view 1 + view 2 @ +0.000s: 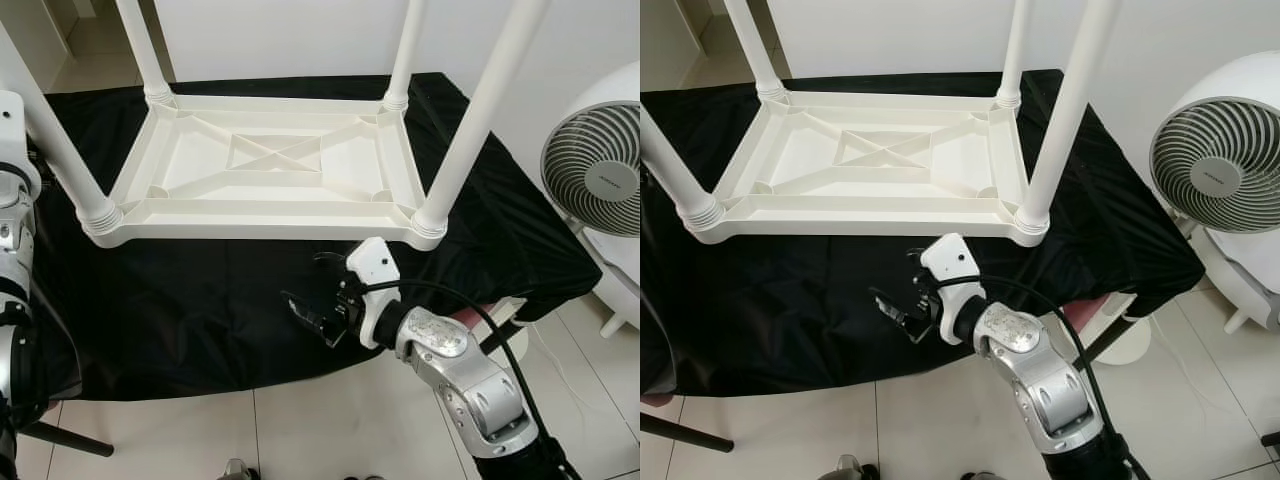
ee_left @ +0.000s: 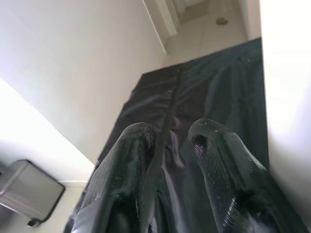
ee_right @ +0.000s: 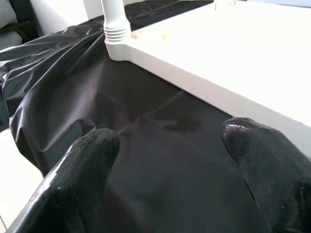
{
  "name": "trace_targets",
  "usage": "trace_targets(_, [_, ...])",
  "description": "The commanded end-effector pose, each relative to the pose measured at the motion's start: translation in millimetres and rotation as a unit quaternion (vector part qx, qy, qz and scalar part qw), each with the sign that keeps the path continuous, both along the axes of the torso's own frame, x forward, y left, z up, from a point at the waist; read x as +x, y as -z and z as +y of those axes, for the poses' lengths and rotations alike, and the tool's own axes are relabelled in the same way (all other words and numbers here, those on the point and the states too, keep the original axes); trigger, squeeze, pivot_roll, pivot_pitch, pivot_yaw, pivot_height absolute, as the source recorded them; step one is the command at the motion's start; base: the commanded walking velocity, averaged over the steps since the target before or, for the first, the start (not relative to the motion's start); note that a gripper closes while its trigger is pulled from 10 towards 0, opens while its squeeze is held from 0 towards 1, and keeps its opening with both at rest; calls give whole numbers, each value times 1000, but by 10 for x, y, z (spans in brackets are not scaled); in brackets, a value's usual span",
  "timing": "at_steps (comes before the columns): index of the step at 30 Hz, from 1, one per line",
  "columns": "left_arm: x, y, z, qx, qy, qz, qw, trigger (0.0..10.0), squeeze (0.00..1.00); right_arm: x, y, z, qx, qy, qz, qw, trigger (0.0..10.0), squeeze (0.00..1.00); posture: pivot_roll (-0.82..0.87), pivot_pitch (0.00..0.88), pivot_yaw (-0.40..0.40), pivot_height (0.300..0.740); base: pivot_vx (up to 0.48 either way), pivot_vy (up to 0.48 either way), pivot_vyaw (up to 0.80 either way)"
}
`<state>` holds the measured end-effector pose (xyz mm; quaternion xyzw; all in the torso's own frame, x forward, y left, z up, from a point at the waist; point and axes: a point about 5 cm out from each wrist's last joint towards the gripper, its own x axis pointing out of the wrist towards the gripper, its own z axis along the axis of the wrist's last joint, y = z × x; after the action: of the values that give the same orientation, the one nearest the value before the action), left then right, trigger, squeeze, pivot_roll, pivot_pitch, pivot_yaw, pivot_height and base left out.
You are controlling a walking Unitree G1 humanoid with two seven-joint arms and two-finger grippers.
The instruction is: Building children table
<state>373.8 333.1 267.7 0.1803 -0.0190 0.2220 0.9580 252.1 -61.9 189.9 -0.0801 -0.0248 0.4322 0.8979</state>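
We keep the right end effector [image 1: 308, 312] released at lower centre, since the upturned children table [image 1: 265, 170] already carries its legs.

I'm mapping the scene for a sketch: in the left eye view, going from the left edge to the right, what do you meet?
Left arm → near-left table leg → upturned white table frame → right gripper → near-right table leg → white fan.

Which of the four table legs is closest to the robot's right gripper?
The near right leg, standing just beyond the right gripper; the other three legs sit farther off.
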Motion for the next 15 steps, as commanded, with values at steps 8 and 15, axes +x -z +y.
trace_targets(8, [-80, 361, -365, -5, 362, 114, 925, 10000, 0, -7, -10, 9, 1, -9, -1, 1000, 10000, 0, -67, 122, 24, 740, 0, 0, 0])
trace_targets(15, [-274, 388, -574, 8, 500, 140, 855, 10000, 0, 23, -6, 18, -3, -17, -3, 1000, 10000, 0, -50, 119, 12, 740, 0, 0, 0])
